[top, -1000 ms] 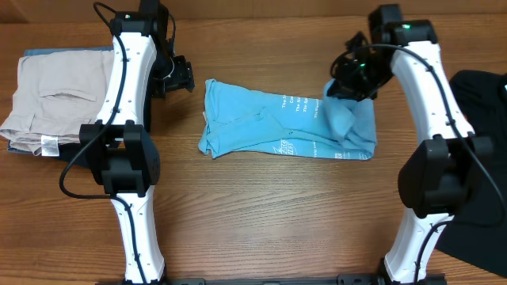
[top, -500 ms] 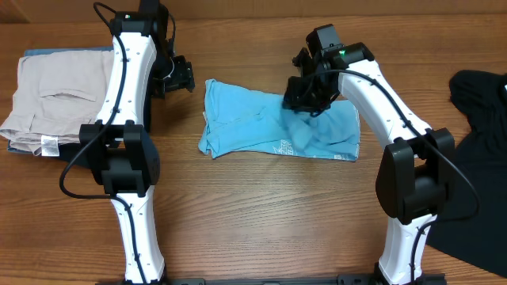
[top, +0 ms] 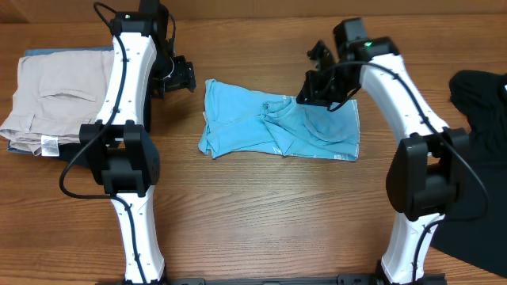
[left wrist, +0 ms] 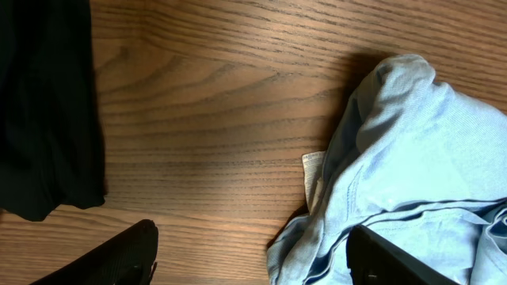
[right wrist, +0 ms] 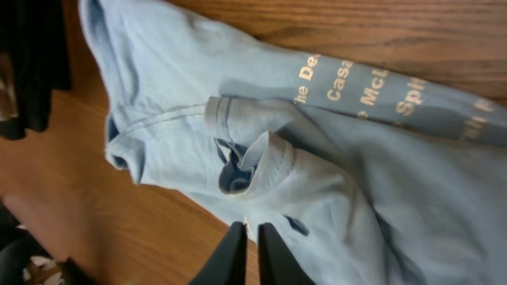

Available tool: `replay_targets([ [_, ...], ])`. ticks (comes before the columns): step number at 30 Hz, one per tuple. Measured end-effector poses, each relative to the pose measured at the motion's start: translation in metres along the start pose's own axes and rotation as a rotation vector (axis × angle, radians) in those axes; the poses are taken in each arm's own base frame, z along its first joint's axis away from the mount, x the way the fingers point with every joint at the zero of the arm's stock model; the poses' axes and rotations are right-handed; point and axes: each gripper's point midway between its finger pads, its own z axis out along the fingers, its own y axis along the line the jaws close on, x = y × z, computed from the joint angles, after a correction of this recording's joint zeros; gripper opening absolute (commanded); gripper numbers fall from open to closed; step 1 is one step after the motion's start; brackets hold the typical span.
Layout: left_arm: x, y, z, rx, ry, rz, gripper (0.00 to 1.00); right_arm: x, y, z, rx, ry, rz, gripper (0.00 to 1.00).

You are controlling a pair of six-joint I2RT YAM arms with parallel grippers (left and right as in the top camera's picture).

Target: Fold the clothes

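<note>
The light blue T-shirt [top: 253, 131] lies crumpled in a rough rectangle at the table's middle, with its collar bunched near the centre. Pale lettering shows on it in the right wrist view [right wrist: 348, 158]. My right gripper [top: 315, 87] hangs above the shirt's upper right part. Its fingers [right wrist: 247, 229] are slightly open, with no cloth seen between them. My left gripper [top: 181, 75] is open and empty, just left of the shirt's upper left corner. In the left wrist view its fingers [left wrist: 253, 249] are spread over bare wood, with the shirt's edge [left wrist: 412, 150] beside the right finger.
Folded beige trousers [top: 55, 95] lie at the far left on a blue layer. A black garment [top: 479, 158] lies at the far right edge. A dark shape [left wrist: 40, 103] fills the left of the left wrist view. Bare wood lies in front of the shirt.
The right gripper carried the shirt's right side leftward, then moved up and back to the right. The shirt's right edge now lies further left, and the cloth is bunched at the centre. The left arm stayed still.
</note>
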Motion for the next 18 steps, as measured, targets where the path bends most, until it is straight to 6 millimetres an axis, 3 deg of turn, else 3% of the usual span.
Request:
replay_targets([
  [3, 0.001, 0.000, 0.000, -0.001, 0.004, -0.001, 0.79, 0.009, -0.005, 0.036, 0.066, 0.001, -0.033, 0.07],
  [5, 0.001, 0.000, 0.000, -0.001, 0.004, 0.000, 0.79, 0.005, -0.005, 0.046, 0.086, -0.028, -0.061, 0.07],
  [9, 0.002, 0.000, 0.000, -0.002, 0.007, -0.001, 0.79, -0.017, -0.006, 0.045, 0.111, -0.117, -0.100, 0.08],
  [11, 0.002, 0.001, 0.000, -0.002, 0.008, -0.001, 0.79, -0.024, -0.007, 0.044, 0.122, -0.146, -0.109, 0.25],
  [14, 0.002, 0.001, 0.000, -0.002, 0.008, -0.001, 0.79, -0.034, -0.014, 0.039, 0.144, -0.189, -0.085, 0.36],
  [18, 0.002, 0.001, 0.000, -0.002, 0.008, -0.001, 0.79, -0.046, -0.032, 0.030, 0.194, -0.238, -0.036, 0.36],
])
